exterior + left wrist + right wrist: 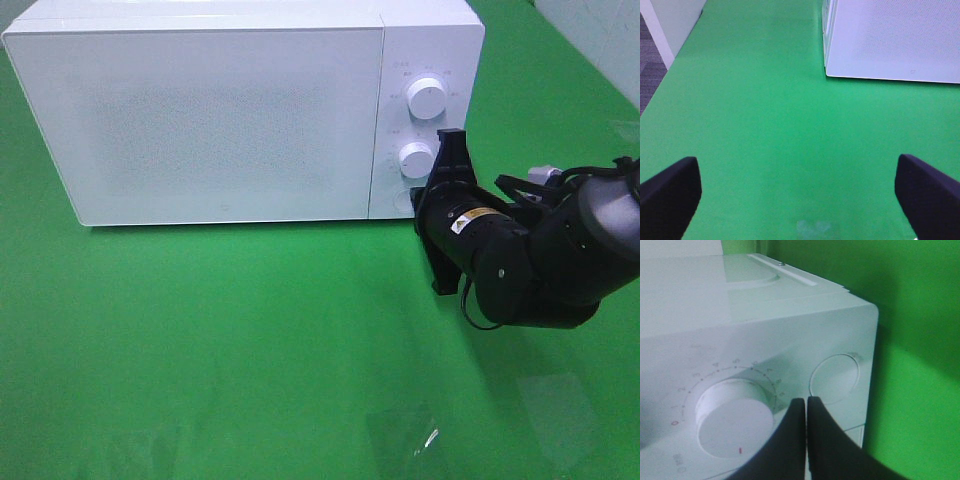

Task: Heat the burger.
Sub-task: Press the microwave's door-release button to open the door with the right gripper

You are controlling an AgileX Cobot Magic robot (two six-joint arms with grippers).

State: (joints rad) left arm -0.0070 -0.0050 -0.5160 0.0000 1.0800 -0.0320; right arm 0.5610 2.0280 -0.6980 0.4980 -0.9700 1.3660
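Beside lower microwave dial, right end effector closed.

Black right arm, rounded joints, a yellow label, looping black cable, tapered black pincer

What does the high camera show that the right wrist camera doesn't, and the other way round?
Only the high camera: the whole microwave with its door closed, the upper knob, and the right arm.

Only the right wrist camera: the right pincer with its tips pressed together, seen close up, and the numbers ringing the lower knob.

Both: that lower knob, the white control panel, and the green table.
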